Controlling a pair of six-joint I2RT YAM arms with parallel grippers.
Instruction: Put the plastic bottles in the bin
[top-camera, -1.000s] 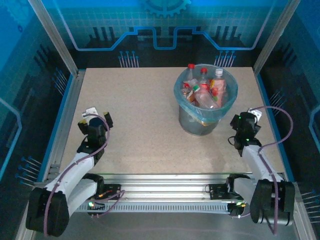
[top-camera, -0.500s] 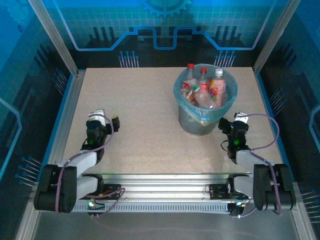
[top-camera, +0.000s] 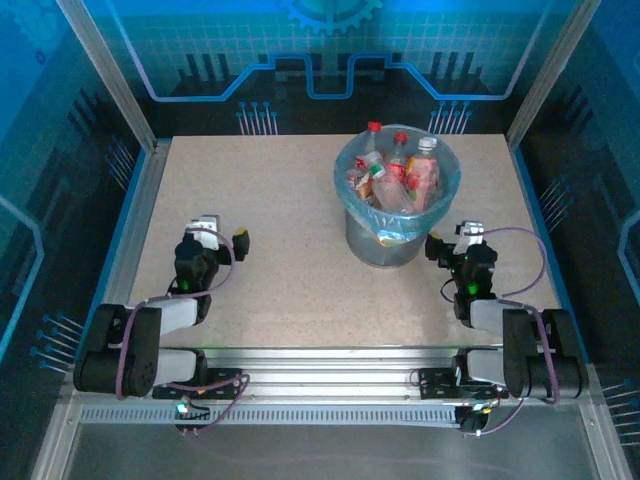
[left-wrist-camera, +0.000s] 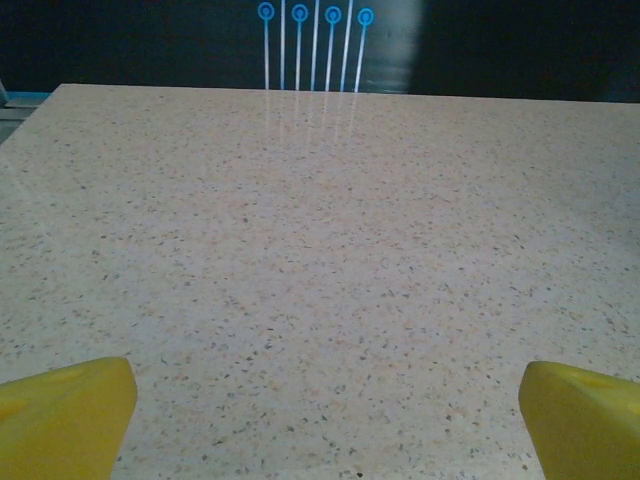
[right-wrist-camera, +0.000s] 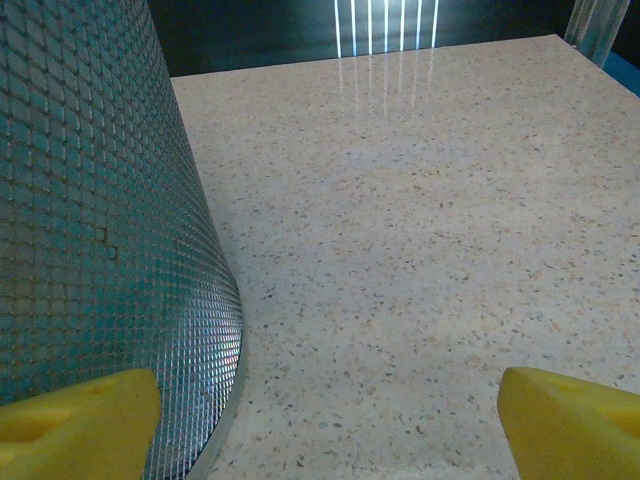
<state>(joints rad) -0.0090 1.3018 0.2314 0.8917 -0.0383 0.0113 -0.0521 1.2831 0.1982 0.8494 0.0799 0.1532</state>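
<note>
Small clear plastic bottles (top-camera: 395, 178) are piled in the round grey bin (top-camera: 380, 245). The left hand (top-camera: 222, 232) and right hand (top-camera: 452, 240) are spread wide, nothing held. The job looks done; the right hand is pushing the bin to the left.
</note>
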